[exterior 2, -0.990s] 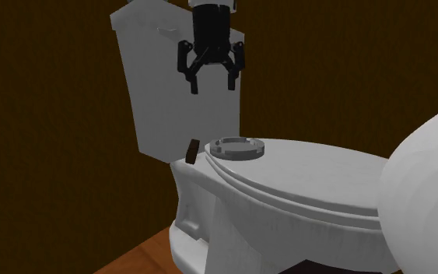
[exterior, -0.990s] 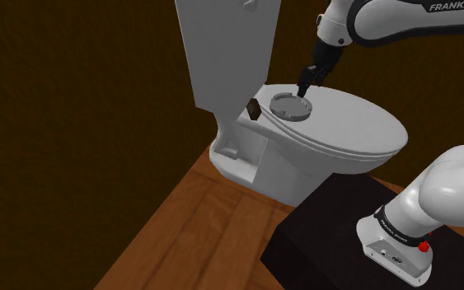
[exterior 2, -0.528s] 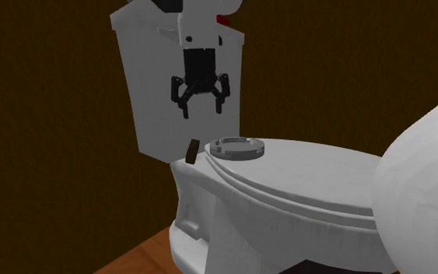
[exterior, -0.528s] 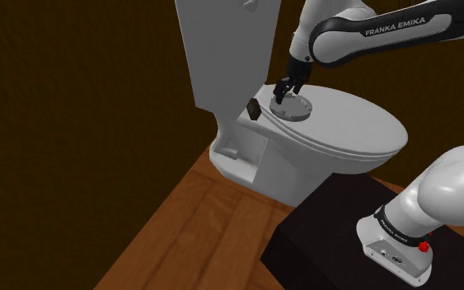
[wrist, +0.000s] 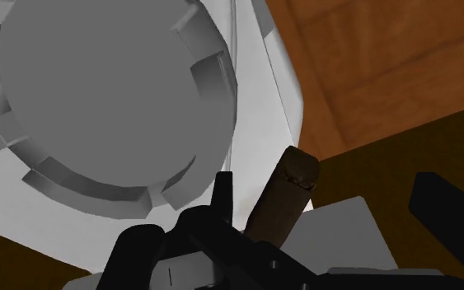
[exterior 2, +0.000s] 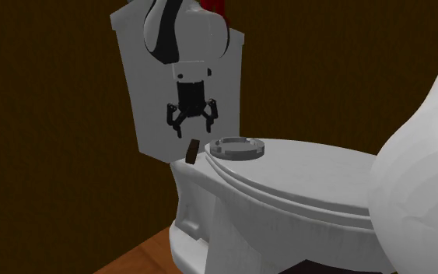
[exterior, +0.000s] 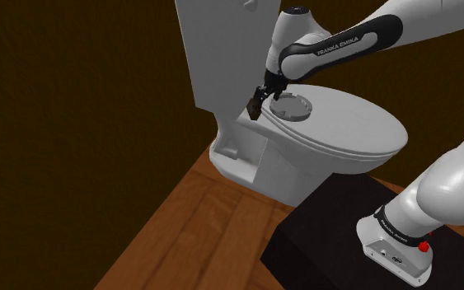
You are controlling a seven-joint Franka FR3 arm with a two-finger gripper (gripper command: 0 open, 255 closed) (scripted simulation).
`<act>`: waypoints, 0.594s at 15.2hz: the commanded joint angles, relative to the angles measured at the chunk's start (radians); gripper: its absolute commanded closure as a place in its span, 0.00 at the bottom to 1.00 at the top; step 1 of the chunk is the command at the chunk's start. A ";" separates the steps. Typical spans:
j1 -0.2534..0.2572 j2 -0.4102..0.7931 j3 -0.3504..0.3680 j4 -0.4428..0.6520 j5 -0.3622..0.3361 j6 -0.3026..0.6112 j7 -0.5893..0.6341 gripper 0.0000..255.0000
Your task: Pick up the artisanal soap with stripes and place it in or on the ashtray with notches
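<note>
The soap [exterior: 254, 109] is a small dark brown bar standing on edge on the white toilet's rim, just off the closed lid [exterior: 353, 123]. Beside it on the lid sits the round grey ashtray [exterior: 292, 106] with notches in its wall. My black gripper [exterior: 260, 100] hangs open right over the soap. In the second exterior view the gripper [exterior 2: 191, 128] is a short gap above the soap [exterior 2: 191, 150], with the ashtray [exterior 2: 239, 147] to that view's right. In the wrist view the soap [wrist: 286, 194] stands between my fingers [wrist: 444, 210], untouched, next to the ashtray [wrist: 98, 91].
The tall white toilet tank [exterior: 222, 49] rises close behind the gripper. A wooden floor [exterior: 197, 222] lies below the bowl, and the black stand [exterior: 329, 222] sits at the shoulder view's lower right. Dark brown walls surround the toilet.
The gripper has come down from above the ashtray and moved over to the soap, staying open. Soap and ashtray have not moved.
</note>
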 commanded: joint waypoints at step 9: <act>0.000 0.178 -0.012 0.058 -0.057 0.123 0.052 0.00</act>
